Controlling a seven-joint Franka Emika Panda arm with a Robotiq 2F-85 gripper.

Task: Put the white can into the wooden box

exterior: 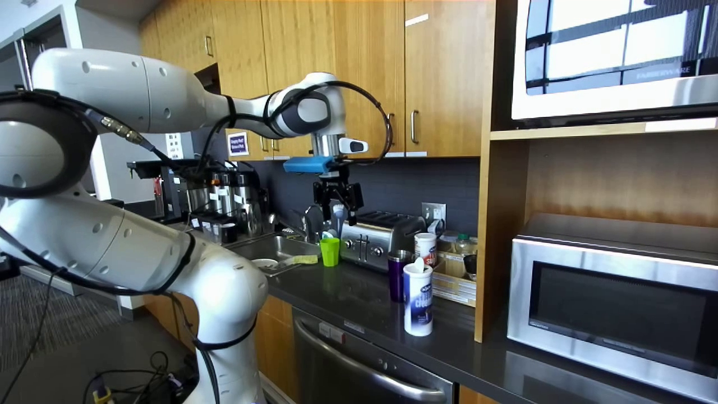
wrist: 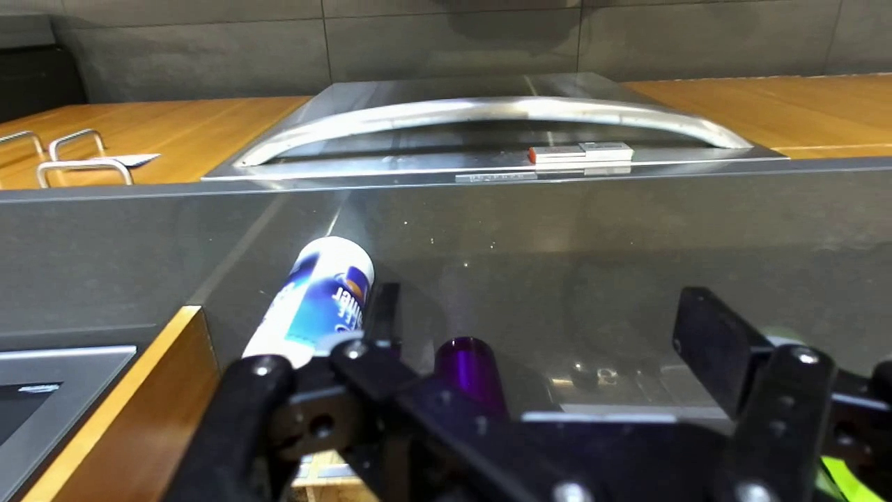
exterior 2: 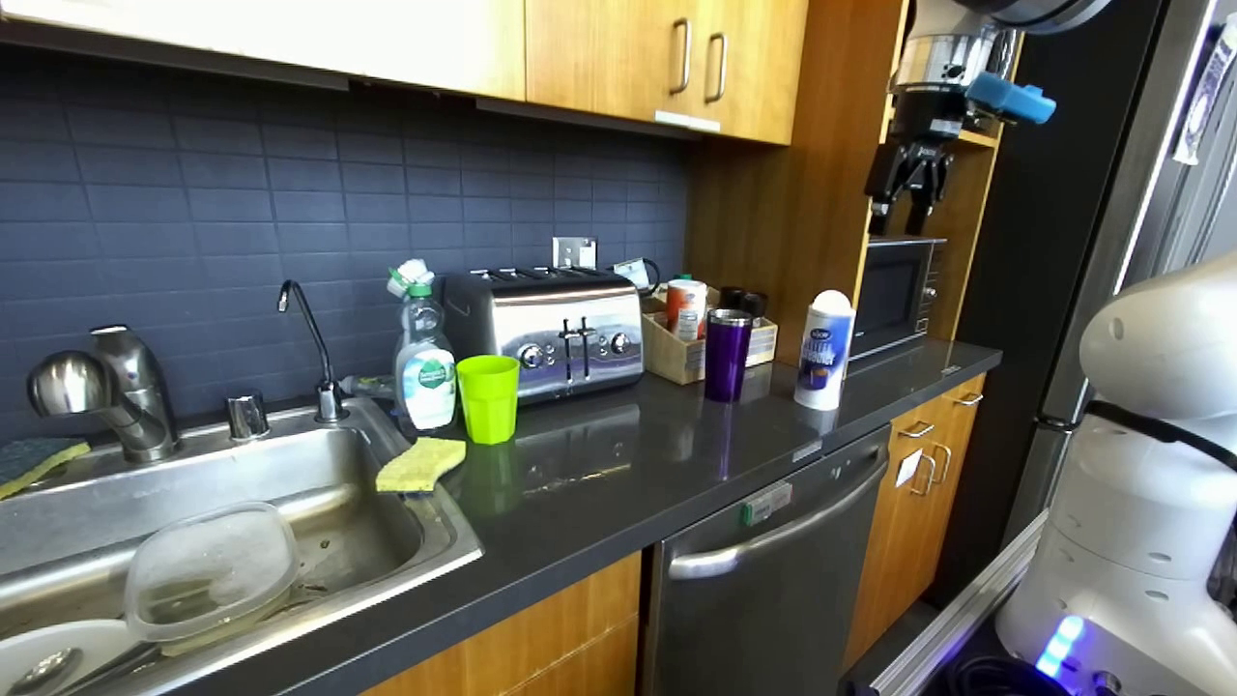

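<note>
One white can (exterior 2: 822, 360) w/ blue label stands upright on dk counter (exterior 2: 599, 483), nr purple cup (exterior 2: 727, 358), outside wooden box (exterior 2: 676, 361). Box is next to toaster (exterior 2: 546, 324); 2nd can (exterior 2: 686, 309), w/ red-orange label, sits in it. Gripper (wrist: 540, 307) hangs in air over counter, jaws spread wide per wrist view, well apart from white can.

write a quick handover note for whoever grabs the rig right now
Gripper: open, empty, up above the counter.
White can: the blue-marked one, upright on the counter beside the purple cup.
Wooden box: on the counter beside the toaster; a red-and-white can seems to be in it.
Done: no transfer yet; the white can is outside the box and not gripped.
Left: grasp the white can, lift it, set it in the box, let go.
</note>
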